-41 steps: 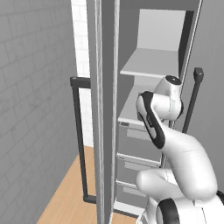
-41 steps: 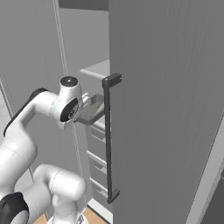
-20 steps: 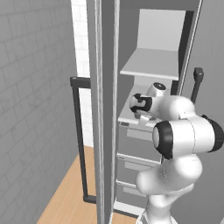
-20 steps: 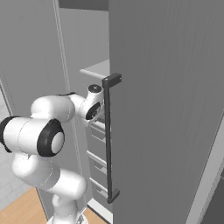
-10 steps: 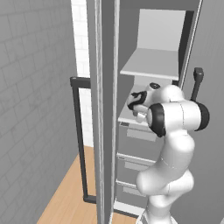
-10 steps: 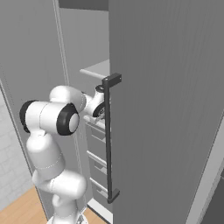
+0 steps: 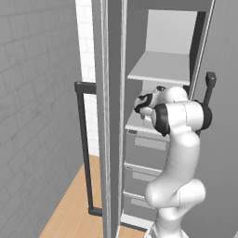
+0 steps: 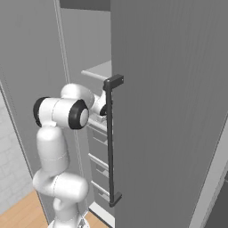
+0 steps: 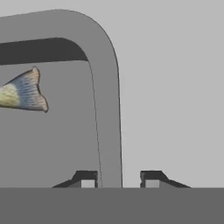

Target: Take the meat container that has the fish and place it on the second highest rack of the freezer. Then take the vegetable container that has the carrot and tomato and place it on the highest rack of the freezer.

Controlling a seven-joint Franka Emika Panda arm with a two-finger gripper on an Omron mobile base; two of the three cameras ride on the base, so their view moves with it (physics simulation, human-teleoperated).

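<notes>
In the hand view the dark-grey meat container (image 9: 105, 87) lies on a pale flat surface, its rounded corner rim running down between my fingertips. The fish (image 9: 24, 92) shows just its fanned tail inside the tray at the left. My gripper (image 9: 119, 180) straddles that rim, open, with a gap between the right fingertip and the rim. In the left base view the gripper (image 7: 140, 104) is inside the freezer (image 7: 162, 37), just above the second white shelf (image 7: 139, 123) and below the highest rack (image 7: 160, 67). The vegetable container is out of view.
Grey drawers (image 7: 144, 148) stack below the shelves. The open freezer door (image 8: 178, 111) with its long dark handle (image 8: 110, 142) stands close on the arm's right. Another tall dark handle (image 7: 83, 148) is at the left, beside a tiled wall and wood floor.
The arm's elbow has swung upward and closer to the freezer, standing more upright. The hand has stayed at the second shelf, edging slightly further in.
</notes>
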